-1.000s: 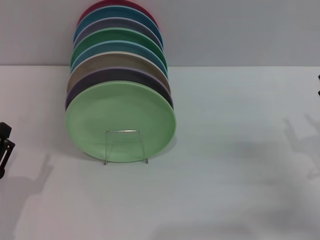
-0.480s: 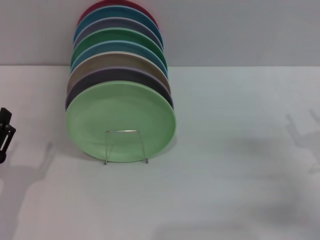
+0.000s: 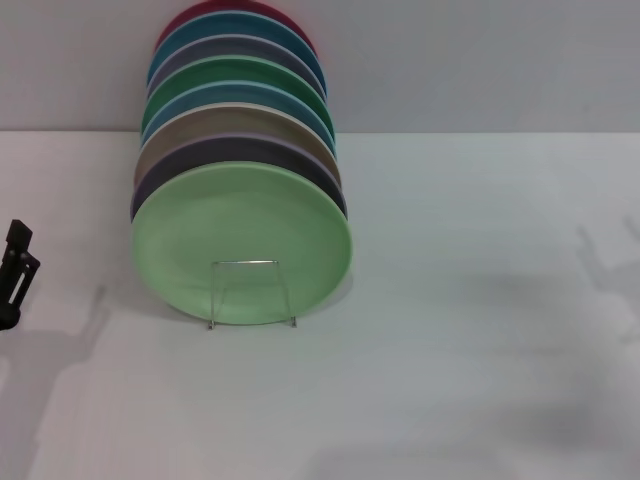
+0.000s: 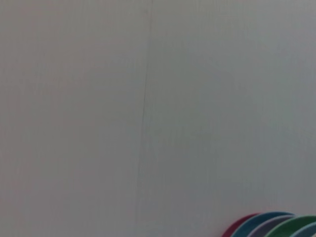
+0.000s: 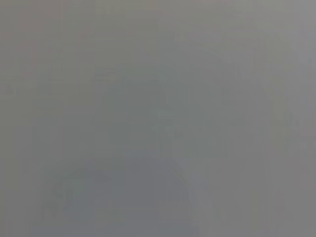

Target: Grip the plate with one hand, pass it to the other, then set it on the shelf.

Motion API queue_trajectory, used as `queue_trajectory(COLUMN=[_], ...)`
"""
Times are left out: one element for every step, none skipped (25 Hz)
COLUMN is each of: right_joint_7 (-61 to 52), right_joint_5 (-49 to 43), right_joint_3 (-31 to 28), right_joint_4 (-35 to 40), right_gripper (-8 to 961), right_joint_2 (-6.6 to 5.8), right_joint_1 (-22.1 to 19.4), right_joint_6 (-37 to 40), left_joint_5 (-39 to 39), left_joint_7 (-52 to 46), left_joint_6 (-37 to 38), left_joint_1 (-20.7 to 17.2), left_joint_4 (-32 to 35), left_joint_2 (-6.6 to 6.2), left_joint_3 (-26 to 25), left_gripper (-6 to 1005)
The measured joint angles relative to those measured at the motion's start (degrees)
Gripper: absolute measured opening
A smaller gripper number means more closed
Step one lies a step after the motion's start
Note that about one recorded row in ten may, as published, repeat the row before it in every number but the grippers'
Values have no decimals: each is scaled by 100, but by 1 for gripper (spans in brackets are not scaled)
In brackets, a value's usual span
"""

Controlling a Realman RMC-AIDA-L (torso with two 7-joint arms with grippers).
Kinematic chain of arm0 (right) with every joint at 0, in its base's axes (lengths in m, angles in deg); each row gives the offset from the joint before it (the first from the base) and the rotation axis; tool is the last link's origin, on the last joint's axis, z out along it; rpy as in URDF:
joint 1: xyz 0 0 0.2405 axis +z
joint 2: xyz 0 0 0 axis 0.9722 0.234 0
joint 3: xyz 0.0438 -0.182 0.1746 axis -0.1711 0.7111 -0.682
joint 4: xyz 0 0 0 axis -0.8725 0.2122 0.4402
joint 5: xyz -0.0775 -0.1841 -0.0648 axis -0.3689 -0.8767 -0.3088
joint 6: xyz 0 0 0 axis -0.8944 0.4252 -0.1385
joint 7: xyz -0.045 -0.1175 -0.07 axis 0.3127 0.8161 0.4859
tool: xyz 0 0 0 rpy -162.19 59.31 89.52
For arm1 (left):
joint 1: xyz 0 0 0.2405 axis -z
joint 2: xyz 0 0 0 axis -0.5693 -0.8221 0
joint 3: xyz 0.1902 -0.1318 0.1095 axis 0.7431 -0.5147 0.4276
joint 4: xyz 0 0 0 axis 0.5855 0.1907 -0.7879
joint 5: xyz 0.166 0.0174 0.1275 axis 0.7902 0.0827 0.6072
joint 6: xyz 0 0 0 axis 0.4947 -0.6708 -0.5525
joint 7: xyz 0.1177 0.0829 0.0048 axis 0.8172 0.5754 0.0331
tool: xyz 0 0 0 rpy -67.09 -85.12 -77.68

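**Operator:** My left tool (image 3: pixel 14 275) has drifted a little upward and inward at the near-left edge of the head view over the past second; the plate (image 3: pixel 241 243) and everything around it sit unchanged. I can't tell whether that tool is open or closed, since only a sliver of it shows. The right tool is out of sight altogether.

**Observer:** Where's the plate from that tool?

**Operator:** Well apart, off to its right. It stands upright at the front of the row of plates (image 3: pixel 236 110) in the shelf (image 3: pixel 250 292), with the small wire loop right in front of its face.

**Observer:** So how far along are you?

**Operator:** I judge it finished, or nearly: the plate is on the shelf and nothing grips it. What's left is just parking the arms.

**Observer:** Room to move?

**Operator:** Plenty. The tabletop (image 3: pixel 470 330) between my left tool and the shelf is bare, and so is the wide stretch beyond the shelf. The only edge I mind is the plate's rim and the wire loop.
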Motion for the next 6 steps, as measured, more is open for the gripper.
queue_trajectory(right_joint_7=[0, 0, 0, 0, 1, 1], right_joint_5=[0, 0, 0, 0, 0, 0], right_joint_3=[0, -40, -87, -131, -258, -258], right_joint_4=[0, 0, 0, -4, -10, -10], right_gripper=[640, 640, 640, 640, 640, 640], right_joint_2=[0, 4, 7, 10, 18, 18], right_joint_1=[0, -9, -24, -48, -95, -95], right_joint_6=[0, 7, 21, 39, 46, 46], left_joint_5=[0, 0, 1, 0, 1, 1], left_joint_7=[0, 0, 0, 0, -4, -4], left_joint_6=[0, -15, -30, -46, -81, -81], left_joint_1=[0, 0, -1, -1, 1, 1], left_joint_4=[0, 0, 0, 0, 0, 0], left_joint_2=[0, 0, 0, 0, -2, -2], left_joint_3=[0, 8, 14, 13, -9, -9], left_gripper=[827, 827, 827, 827, 827, 827])
